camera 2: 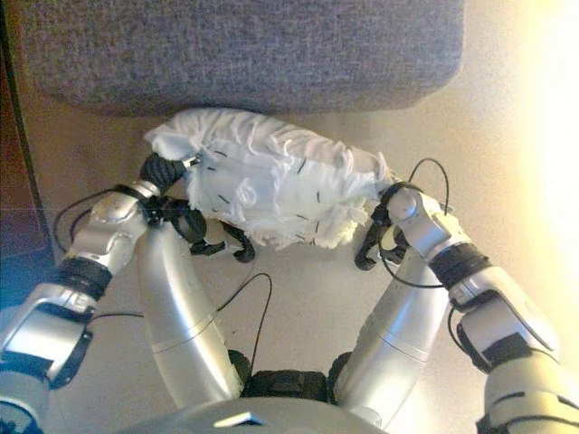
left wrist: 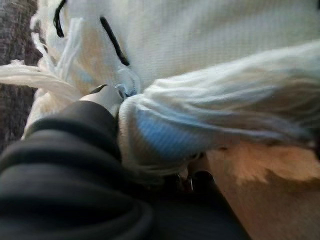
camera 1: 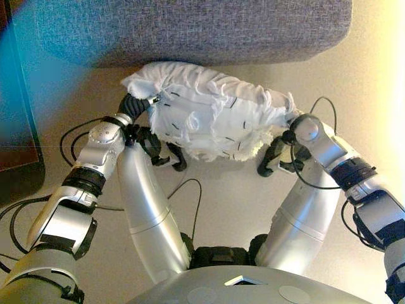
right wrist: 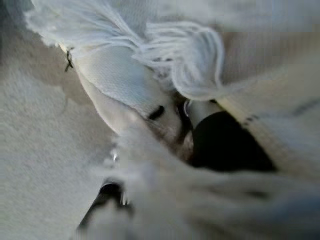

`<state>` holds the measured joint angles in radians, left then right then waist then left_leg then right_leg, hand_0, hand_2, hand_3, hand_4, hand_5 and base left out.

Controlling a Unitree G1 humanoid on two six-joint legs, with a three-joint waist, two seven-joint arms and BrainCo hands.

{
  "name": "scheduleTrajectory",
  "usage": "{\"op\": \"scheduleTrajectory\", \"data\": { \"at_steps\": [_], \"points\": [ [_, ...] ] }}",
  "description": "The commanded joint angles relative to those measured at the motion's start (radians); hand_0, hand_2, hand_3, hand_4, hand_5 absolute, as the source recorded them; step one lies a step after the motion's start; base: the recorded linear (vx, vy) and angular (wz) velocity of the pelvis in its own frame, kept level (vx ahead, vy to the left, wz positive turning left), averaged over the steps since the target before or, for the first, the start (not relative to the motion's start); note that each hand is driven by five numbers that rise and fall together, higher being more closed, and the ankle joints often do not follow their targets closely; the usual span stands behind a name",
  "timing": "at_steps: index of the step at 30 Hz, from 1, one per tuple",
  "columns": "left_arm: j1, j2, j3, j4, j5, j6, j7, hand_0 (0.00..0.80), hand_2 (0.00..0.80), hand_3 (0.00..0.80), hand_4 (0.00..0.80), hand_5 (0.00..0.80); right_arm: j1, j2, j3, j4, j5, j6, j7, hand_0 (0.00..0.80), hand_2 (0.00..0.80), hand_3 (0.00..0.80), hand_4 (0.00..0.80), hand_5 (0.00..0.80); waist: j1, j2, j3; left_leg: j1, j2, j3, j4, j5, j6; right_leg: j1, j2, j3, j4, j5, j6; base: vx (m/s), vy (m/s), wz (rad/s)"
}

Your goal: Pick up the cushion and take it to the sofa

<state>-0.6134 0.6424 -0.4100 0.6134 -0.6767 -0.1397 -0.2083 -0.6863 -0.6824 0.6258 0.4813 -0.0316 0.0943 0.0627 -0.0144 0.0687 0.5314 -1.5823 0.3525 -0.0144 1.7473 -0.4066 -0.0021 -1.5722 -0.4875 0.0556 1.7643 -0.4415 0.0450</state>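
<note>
White woven fabric with fringed tufts and short black dashes fills the middle of my head views: the white tasselled cushion [camera 1: 212, 120] is off the floor, carried between both hands, just in front of the grey textured-fabric sofa [camera 1: 190, 28] whose front edge runs across the top.

My left hand [camera 1: 134, 104] presses into the cushion's left end and my right hand [camera 1: 290, 126] into its right end. I judge the pick-up done and the carry almost over; what is left is to lift the cushion over the sofa's edge, set it on the seat and let go. It hangs below or against that edge, and I cannot tell whether it touches the upholstery.

From the head views I see wrists, dark covers and parts of the fingers; the rest is hidden by the cushion. The left wrist view adds one pale finger [left wrist: 102, 96] lying against the cloth, with grey sofa fabric at the edge, but not enough to say curled or straight. The right wrist view shows tassels, cloth and a dark part of my hand wedged among them, so I cannot tell that grip either.
</note>
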Motion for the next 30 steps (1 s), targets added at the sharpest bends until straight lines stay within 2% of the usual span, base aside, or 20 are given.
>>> {"op": "scheduleTrajectory", "data": {
  "at_steps": [1, 5, 8, 12, 19, 24, 27, 30],
  "points": [
    [-0.020, -0.123, -0.004, -0.124, 0.018, -0.053, -0.060, 0.800, 0.800, 0.800, 0.800, 0.800, -0.024, 0.060, -0.039, -0.068, 0.066, -0.031, -0.012, 0.800, 0.800, 0.800, 0.800, 0.800, 0.001, 0.015, -0.011, 0.014, 0.022, -0.137, -0.041, -0.033, -0.109, 0.003, -0.008, 0.127, -0.159, 0.140, 0.051, 0.000, 0.000, 0.00],
    [-0.024, -0.122, 0.010, -0.123, 0.013, -0.085, -0.065, 0.800, 0.800, 0.800, 0.800, 0.800, -0.027, 0.072, -0.059, -0.053, 0.087, -0.052, -0.033, 0.800, 0.800, 0.800, 0.800, 0.800, 0.000, 0.012, -0.011, 0.016, 0.030, -0.129, -0.076, -0.030, -0.117, 0.004, -0.006, 0.116, -0.185, 0.141, 0.054, -0.030, -0.007, -0.01],
    [-0.049, -0.129, 0.029, -0.117, 0.001, -0.130, -0.051, 0.800, 0.800, 0.800, 0.800, 0.800, -0.061, 0.079, -0.068, -0.034, 0.103, -0.087, -0.053, 0.800, 0.800, 0.800, 0.800, 0.800, 0.000, -0.009, -0.011, 0.055, 0.039, -0.080, -0.180, -0.012, -0.129, 0.017, 0.000, 0.096, -0.271, 0.157, 0.056, -0.120, -0.014, -0.09],
    [-0.077, -0.156, 0.049, -0.092, 0.012, -0.222, -0.014, 0.800, 0.800, 0.800, 0.800, 0.800, -0.072, 0.097, -0.091, -0.011, 0.167, -0.162, -0.109, 0.800, 0.800, 0.800, 0.800, 0.800, -0.008, -0.020, -0.011, 0.168, 0.034, -0.018, -0.368, 0.044, -0.143, 0.145, 0.014, 0.029, -0.463, 0.199, 0.066, -0.103, -0.033, -0.16],
    [-0.064, -0.193, 0.066, -0.108, 0.083, -0.329, 0.059, 0.800, 0.800, 0.800, 0.800, 0.800, -0.005, 0.135, -0.135, -0.044, 0.189, -0.261, -0.179, 0.800, 0.800, 0.800, 0.800, 0.800, -0.021, -0.039, -0.011, 0.428, 0.010, 0.069, -0.698, 0.157, -0.158, 0.406, 0.059, -0.064, -0.737, 0.298, 0.102, -0.061, -0.041, -0.10],
    [-0.030, -0.187, 0.066, -0.167, 0.116, -0.349, 0.123, 0.800, 0.800, 0.800, 0.800, 0.800, 0.105, 0.142, -0.180, -0.130, 0.241, -0.330, -0.203, 0.800, 0.800, 0.800, 0.800, 0.800, -0.031, -0.052, -0.012, 0.650, -0.022, 0.121, -0.950, 0.247, -0.152, 0.625, 0.080, -0.133, -0.957, 0.354, 0.117, -0.010, -0.064, 0.03],
    [0.002, -0.184, 0.074, -0.195, 0.127, -0.337, 0.143, 0.800, 0.800, 0.800, 0.800, 0.800, 0.179, 0.144, -0.213, -0.166, 0.265, -0.374, -0.209, 0.800, 0.800, 0.800, 0.800, 0.800, -0.029, -0.062, -0.017, 0.751, -0.049, 0.128, -1.053, 0.283, -0.145, 0.722, 0.083, -0.162, -1.050, 0.379, 0.125, 0.061, -0.076, 0.01],
    [0.066, -0.189, 0.089, -0.230, 0.126, -0.298, 0.163, 0.800, 0.800, 0.800, 0.800, 0.800, 0.275, 0.146, -0.262, -0.211, 0.362, -0.393, -0.166, 0.800, 0.800, 0.800, 0.800, 0.800, -0.022, -0.070, -0.051, 0.874, -0.089, 0.125, -1.170, 0.320, -0.135, 0.840, 0.088, -0.185, -1.171, 0.409, 0.133, 0.137, -0.052, -0.14]
  ]
}}
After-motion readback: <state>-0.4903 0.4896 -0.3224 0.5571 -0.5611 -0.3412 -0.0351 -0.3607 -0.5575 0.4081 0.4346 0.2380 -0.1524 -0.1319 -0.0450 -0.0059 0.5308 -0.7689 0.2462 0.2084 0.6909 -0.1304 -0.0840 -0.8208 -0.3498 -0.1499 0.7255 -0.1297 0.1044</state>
